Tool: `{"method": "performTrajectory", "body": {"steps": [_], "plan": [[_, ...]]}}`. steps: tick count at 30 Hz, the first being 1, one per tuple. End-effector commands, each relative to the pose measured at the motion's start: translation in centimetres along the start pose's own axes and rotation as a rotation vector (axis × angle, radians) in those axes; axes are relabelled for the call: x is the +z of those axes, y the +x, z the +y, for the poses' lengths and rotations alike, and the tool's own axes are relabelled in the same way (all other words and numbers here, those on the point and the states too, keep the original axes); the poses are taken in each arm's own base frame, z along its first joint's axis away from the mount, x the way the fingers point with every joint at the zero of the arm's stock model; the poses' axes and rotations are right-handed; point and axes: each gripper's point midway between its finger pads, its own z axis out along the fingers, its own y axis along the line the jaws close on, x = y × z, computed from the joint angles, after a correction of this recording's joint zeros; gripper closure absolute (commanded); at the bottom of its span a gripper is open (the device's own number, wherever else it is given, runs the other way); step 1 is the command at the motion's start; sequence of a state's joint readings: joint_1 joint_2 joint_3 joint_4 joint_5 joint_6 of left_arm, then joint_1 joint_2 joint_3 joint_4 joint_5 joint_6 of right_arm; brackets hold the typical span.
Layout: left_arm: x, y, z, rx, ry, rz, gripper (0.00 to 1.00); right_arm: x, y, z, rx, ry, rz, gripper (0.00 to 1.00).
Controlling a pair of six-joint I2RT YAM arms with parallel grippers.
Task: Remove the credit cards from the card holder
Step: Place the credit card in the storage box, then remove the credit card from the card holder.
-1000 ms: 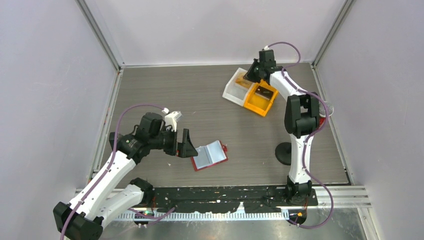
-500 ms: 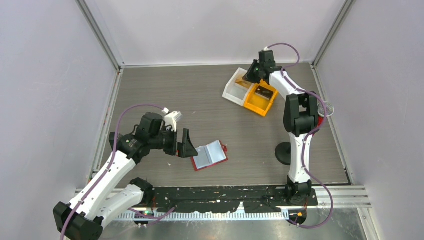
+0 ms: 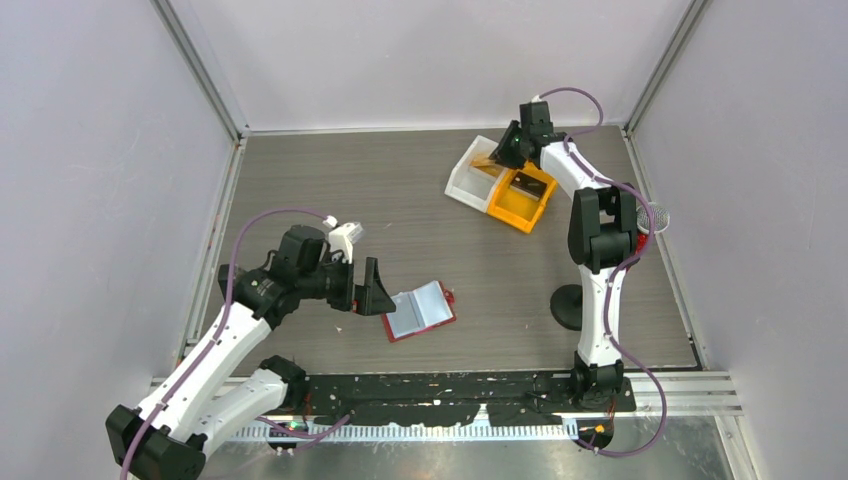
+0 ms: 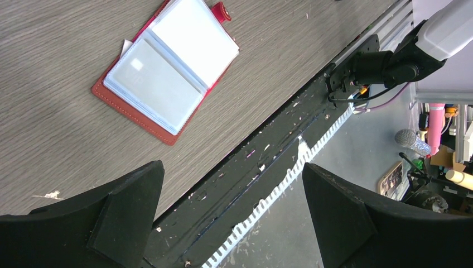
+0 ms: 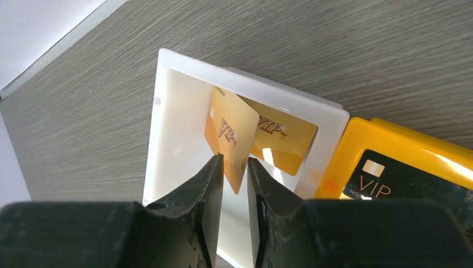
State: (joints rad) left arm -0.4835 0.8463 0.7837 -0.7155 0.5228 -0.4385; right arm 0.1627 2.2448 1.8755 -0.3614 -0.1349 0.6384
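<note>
The card holder [image 3: 420, 311] is a red wallet lying open on the table, its pale sleeves up; it also shows in the left wrist view [image 4: 167, 67]. My left gripper [image 3: 378, 290] hovers just left of it, open wide and empty [image 4: 231, 173]. My right gripper [image 3: 503, 150] is over the white bin [image 3: 465, 180] at the back. Its jaws [image 5: 235, 159] stand a little apart. An orange-tan credit card [image 5: 231, 134] leans tilted in the bin, its corner in the gap, with space on both sides. A second credit card [image 5: 284, 137] lies in the same bin.
An orange bin [image 3: 515, 205] adjoins the white one and holds a black VIP card [image 5: 390, 178]. A black round stand [image 3: 570, 305] sits by the right arm. The black front rail [image 4: 268, 167] runs below the wallet. Walls close the table on three sides.
My right wrist has shifted slightly over the white bin. The left arm and the wallet have not moved.
</note>
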Motion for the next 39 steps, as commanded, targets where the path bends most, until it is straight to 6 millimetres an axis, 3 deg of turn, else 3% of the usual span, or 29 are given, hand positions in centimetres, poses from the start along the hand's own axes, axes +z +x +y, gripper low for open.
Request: {"method": "performTrajectory", "body": {"steps": [1,27,35,39], "plan": [[-0.6,-1.0,-1.0,0.022,0.026,-0.041,0.01,-1.6,-3.1,1.5,-0.006,-0.011,-0.085,0.69],[-1.7,-0.7,-0.3,0.023,-0.035,-0.077,0.01,-3.4,-5.3,1.6,-0.005,0.089,-0.159,0.65],[-2.0,-0.7,0.9,0.025,-0.108,-0.073,0.01,-5.1,-5.7,4.2,-0.103,0.052,-0.187,0.64],[-2.2,-1.0,1.4,0.009,-0.149,-0.096,0.01,-5.6,-4.2,6.1,-0.208,0.018,-0.166,0.64]]}}
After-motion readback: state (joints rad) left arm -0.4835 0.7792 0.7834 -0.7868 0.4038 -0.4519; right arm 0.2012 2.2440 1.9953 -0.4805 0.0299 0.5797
